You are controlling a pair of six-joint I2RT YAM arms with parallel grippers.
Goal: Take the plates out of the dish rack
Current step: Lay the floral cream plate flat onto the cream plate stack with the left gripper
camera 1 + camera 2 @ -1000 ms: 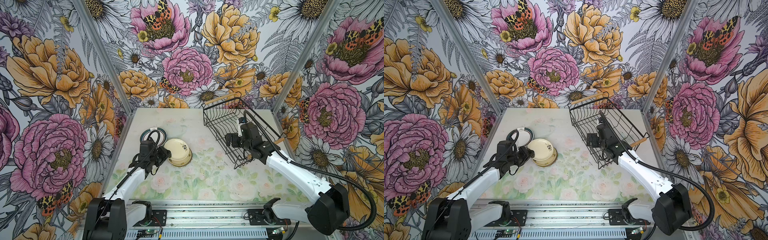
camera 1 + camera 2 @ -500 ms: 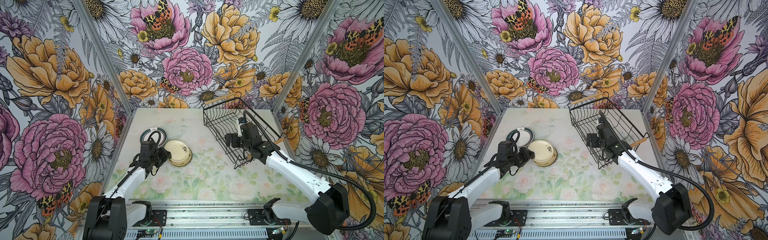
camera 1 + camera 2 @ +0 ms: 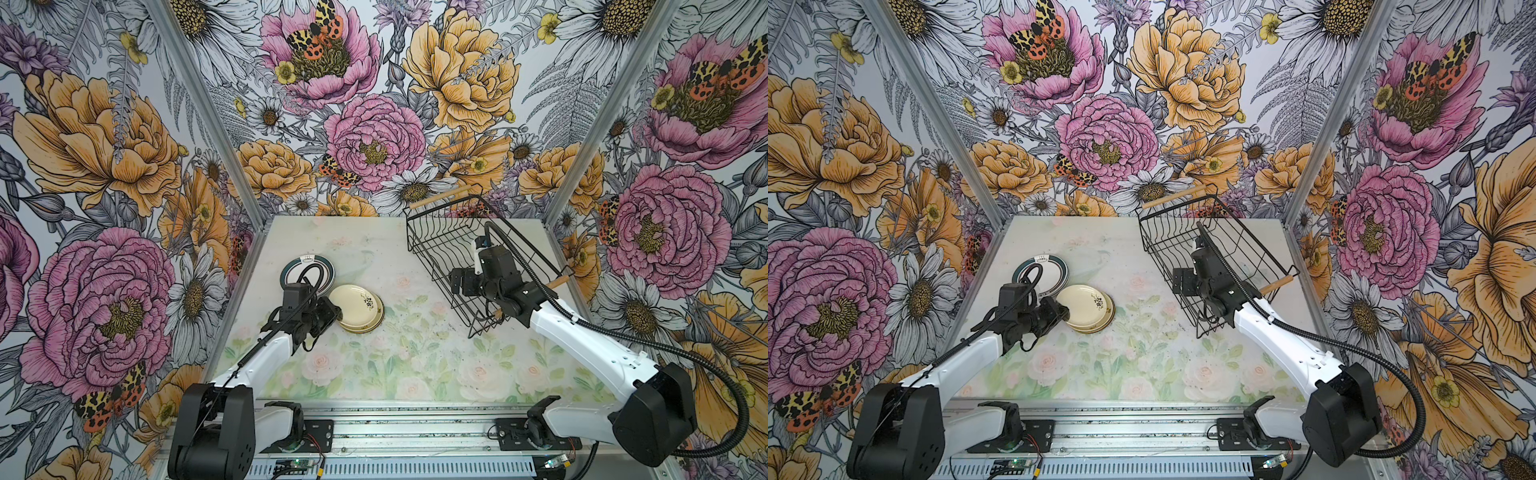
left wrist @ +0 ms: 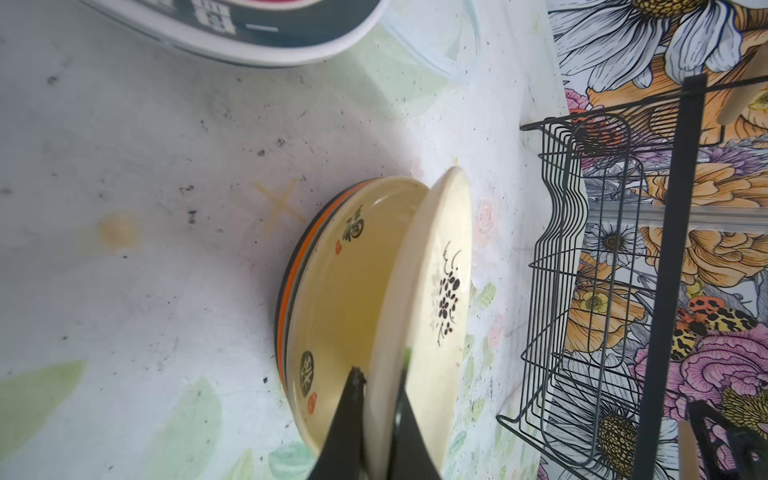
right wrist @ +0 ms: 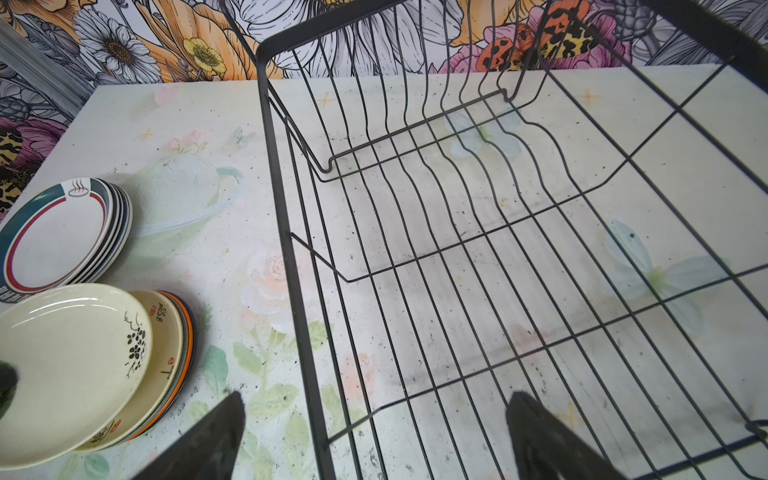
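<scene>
The cream round plate with a black flower sprig point(image 3: 354, 301) had sunk nearly flat onto the cream-and-orange stack point(image 4: 332, 282) on the desk point(image 3: 415, 353), rim pinched in the left gripper point(image 4: 381, 368); only the left wrist view showed the remaining gap. The black wire dish rack point(image 5: 277, 166) stood empty, right gripper point(image 5: 376, 415) wide: unloading seemed nearly done.

Left arm point(image 3: 257, 361) and right arm point(image 3: 590, 345) had white link shells, black joints and bases; right carried thick black corrugated cable point(image 3: 746, 411).
</scene>
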